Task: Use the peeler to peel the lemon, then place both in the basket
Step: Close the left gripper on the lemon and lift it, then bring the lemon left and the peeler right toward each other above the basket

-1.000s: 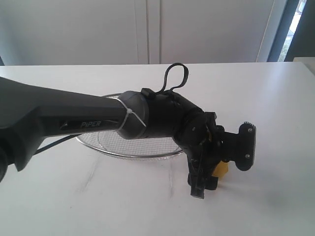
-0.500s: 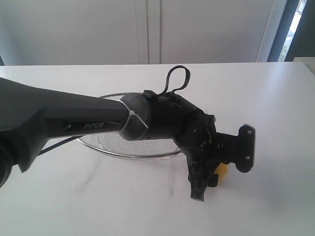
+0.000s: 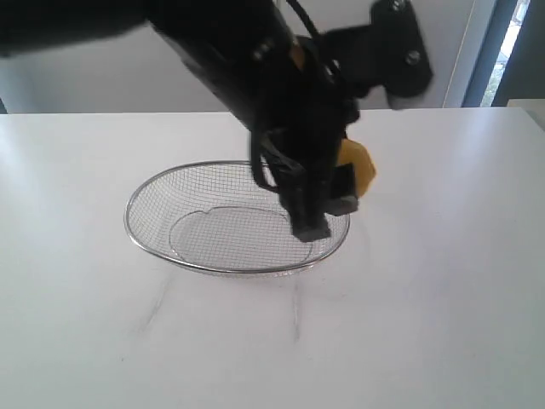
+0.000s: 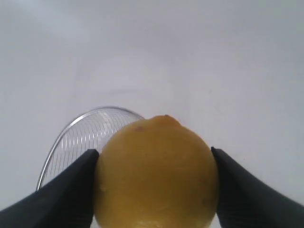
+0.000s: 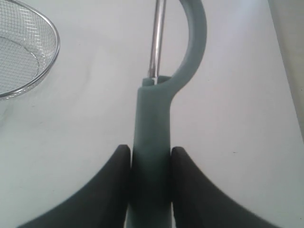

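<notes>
1. The left end effector has the lemon clamped tight. There's a dark finger pressed against each flank, and yellow fruit fills the whole gap.
2. In the exterior view the lemon is up in the air, well clear of the white counter. It hangs by the right-hand end of the basket.
3. Whether it sits directly over the mesh or just outside the rim, I can't tell from here.
4. The basket rests flat on the counter, and the dark left arm slants down across its far side.
5. Over to the right end effector: it's closed on the peeler, both fingers pinching the pale teal handle.
6. The peeler's curved head and silver blade point straight away from the fingers, over bare counter.
7. In the right wrist view the basket's rim shows off to one side, well apart from the peeler.
</notes>
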